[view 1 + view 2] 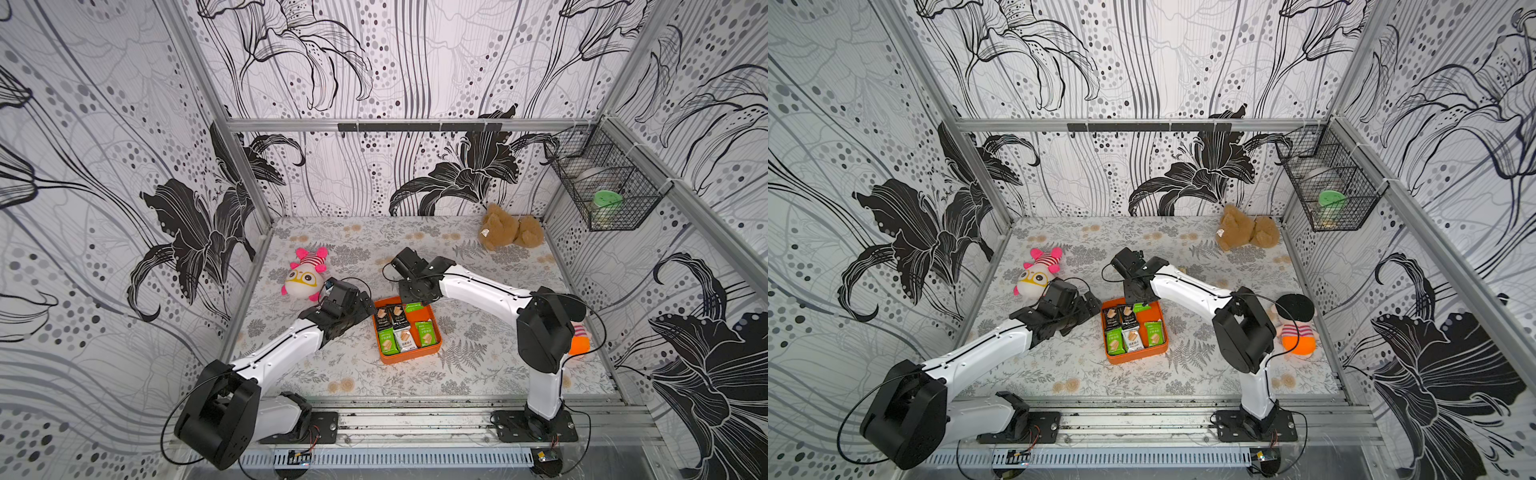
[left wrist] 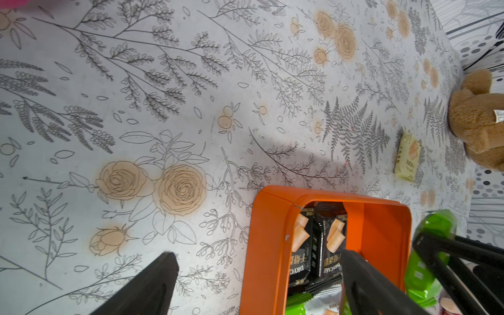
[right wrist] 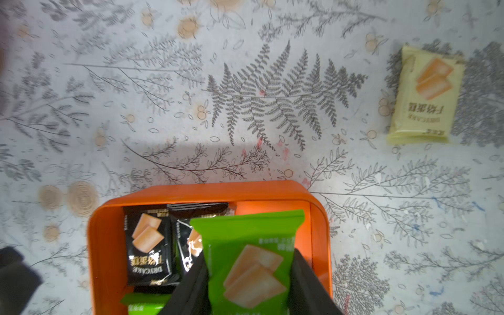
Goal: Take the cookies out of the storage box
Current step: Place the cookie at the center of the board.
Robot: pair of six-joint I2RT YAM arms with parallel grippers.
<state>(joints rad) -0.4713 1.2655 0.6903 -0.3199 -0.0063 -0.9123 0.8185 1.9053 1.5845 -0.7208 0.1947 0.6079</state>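
Note:
The storage box [image 1: 409,358] is a shallow orange tray on the floral table, seen in both top views [image 1: 1136,358]. Inside it lie several cookies: black packets [image 1: 388,318], green ones [image 1: 386,340] and a white one [image 1: 405,338]. My right gripper [image 3: 249,261] is shut on a green packet [image 3: 251,240] over the box's far end, as a top view also shows [image 1: 413,307]. A pale yellow packet [image 3: 426,95] lies on the table beyond the box. My left gripper [image 2: 256,257] is open and straddles the box's left wall [image 2: 270,245], one finger outside it and one over the black packets [image 2: 300,253].
A pink-and-white plush [image 1: 305,274] lies behind my left gripper. A brown teddy [image 1: 513,232] sits at the back right. An orange plush doll [image 1: 1296,332] lies behind the right arm. A black wire basket [image 1: 606,187] hangs on the right wall.

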